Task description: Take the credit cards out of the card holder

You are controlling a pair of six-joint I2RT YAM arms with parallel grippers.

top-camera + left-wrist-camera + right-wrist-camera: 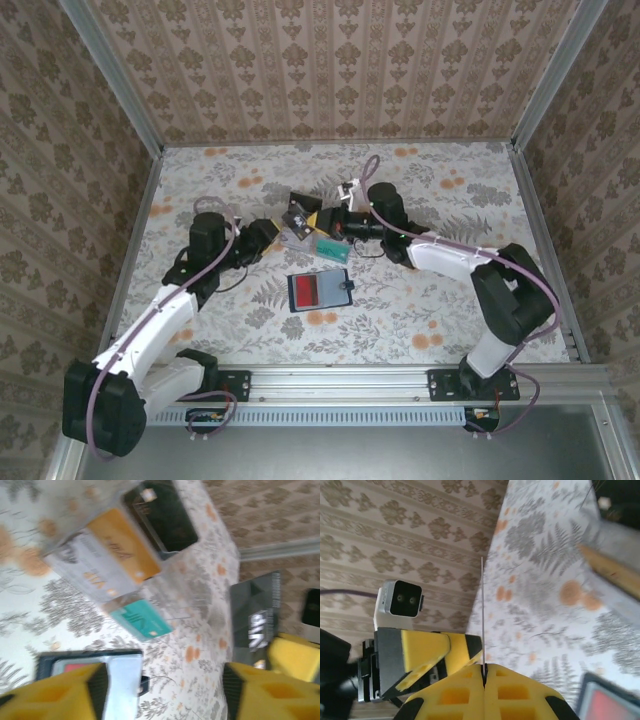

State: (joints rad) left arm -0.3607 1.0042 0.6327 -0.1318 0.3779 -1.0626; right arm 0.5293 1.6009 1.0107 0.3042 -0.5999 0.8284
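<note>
Lying open on the flowery table (450, 290), the card holder (335, 291) sits near the front, between the two arms. A red card (305, 290) rests on its left half. Just behind it, a teal card (142, 622), an orange card (125, 550), a pale card (82, 570) and a black card (167, 515) lie close together. The right gripper (483, 667) is squeezed tight on a dark card (255, 620), held up on its edge. The left gripper (165, 695) has its fingers wide apart and holds nothing.
</note>
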